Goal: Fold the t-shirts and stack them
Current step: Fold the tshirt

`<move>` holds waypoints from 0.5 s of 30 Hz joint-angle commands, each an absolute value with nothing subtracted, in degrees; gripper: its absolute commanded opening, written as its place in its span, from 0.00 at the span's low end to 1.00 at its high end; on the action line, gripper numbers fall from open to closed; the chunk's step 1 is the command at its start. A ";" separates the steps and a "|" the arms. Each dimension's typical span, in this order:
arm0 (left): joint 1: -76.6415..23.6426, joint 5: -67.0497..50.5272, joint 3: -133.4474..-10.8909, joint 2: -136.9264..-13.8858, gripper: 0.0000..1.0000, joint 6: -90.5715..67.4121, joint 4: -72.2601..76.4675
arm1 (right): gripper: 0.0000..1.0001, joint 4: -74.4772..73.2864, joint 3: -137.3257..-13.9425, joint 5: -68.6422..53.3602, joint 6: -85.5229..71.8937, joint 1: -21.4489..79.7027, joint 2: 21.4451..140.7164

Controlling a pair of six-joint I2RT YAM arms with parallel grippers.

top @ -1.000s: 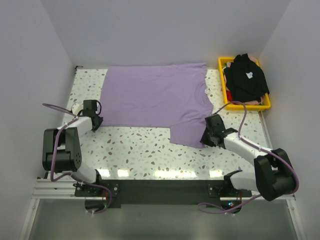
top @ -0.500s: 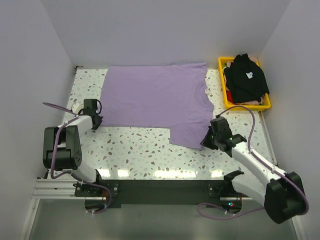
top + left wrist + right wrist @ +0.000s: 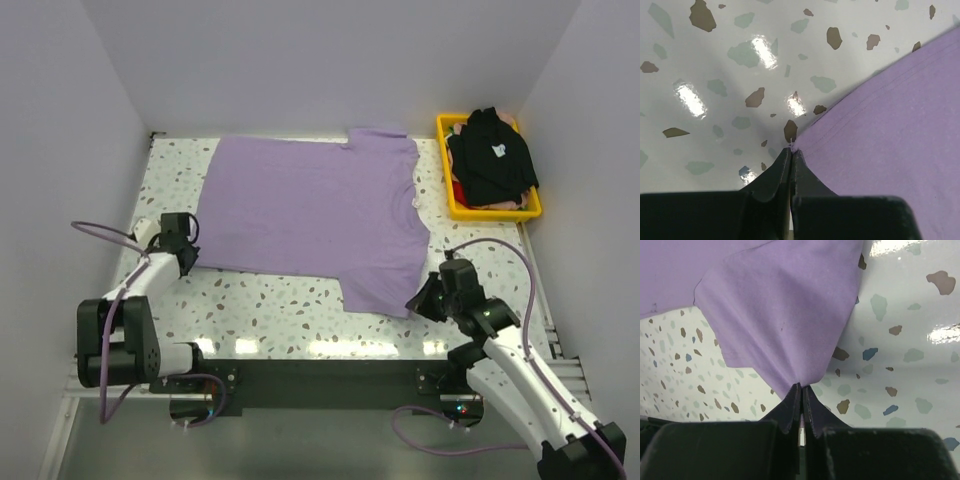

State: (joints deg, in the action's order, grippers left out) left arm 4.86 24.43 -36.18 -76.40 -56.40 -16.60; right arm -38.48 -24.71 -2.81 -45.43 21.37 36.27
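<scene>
On the speckled table (image 3: 270,300), the purple t-shirt (image 3: 310,215) lies flat and spread out, with its neck to the right. The left claw (image 3: 791,152) is pinched shut on the near left corner of the shirt, at the hem. The right claw (image 3: 800,389) is pinched shut on the near right corner, at the tip of the sleeve. The cloth bunches up a little where it bites. The black t-shirt (image 3: 490,160) sits in a heap in the yellow basket (image 3: 497,214) at the far right, well apart from both claws.

The step looks like the first fold of the purple shirt. Both near corners are held, and no fold is made yet. Next, both claws would likely need to lift together and carry the near edge over toward the far edge. They should go at the same speed and height, so the cloth does not twist or slip out.
</scene>
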 commanded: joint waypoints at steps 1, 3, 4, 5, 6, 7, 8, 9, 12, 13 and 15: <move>5.36 27.86 -34.45 -71.46 0.00 -56.25 -17.93 | 0.00 -43.24 -26.09 -4.66 -44.83 21.53 33.58; 5.27 27.25 -34.71 -70.23 0.00 -55.90 -17.76 | 0.00 -42.46 -27.24 -3.43 -42.90 21.53 34.01; 5.27 26.81 -35.06 -70.22 0.00 -55.81 -17.41 | 0.00 -42.02 -29.25 -2.91 -42.11 21.62 36.01; 5.27 25.94 -35.50 -70.22 0.00 -55.64 -17.14 | 0.00 -41.92 -30.66 -2.03 -41.23 21.53 37.51; 5.27 25.67 -36.90 -71.01 0.00 -55.03 -16.79 | 0.00 -41.58 -32.07 -0.37 -39.57 21.62 39.01; 5.27 25.40 -37.87 -71.71 0.00 -54.67 -16.44 | 0.00 -40.79 -34.86 -0.18 -38.59 21.53 41.02; 5.36 24.62 -39.01 -72.68 0.00 -54.41 -16.17 | 0.00 -39.30 -36.37 1.13 -37.54 21.62 44.87; 5.27 24.09 -41.46 -75.03 0.00 -53.71 -16.08 | 0.00 -38.77 -37.87 3.32 -36.40 21.53 47.35; 5.19 23.38 -46.21 -80.39 0.00 -53.00 -16.61 | 0.00 -34.72 -43.49 3.43 -33.67 21.53 57.02; 5.19 23.12 -47.19 -81.72 0.00 -52.82 -16.44 | 0.00 -34.37 -46.90 3.95 -32.88 21.53 59.65; 5.19 22.68 -49.82 -85.32 0.00 -52.38 -16.00 | 0.00 -33.23 -51.56 4.39 -31.12 21.62 67.56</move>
State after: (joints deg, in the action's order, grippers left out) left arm 4.86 22.76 -45.28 -81.93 -54.22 -17.61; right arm -37.50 -45.25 2.02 -35.90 21.43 61.28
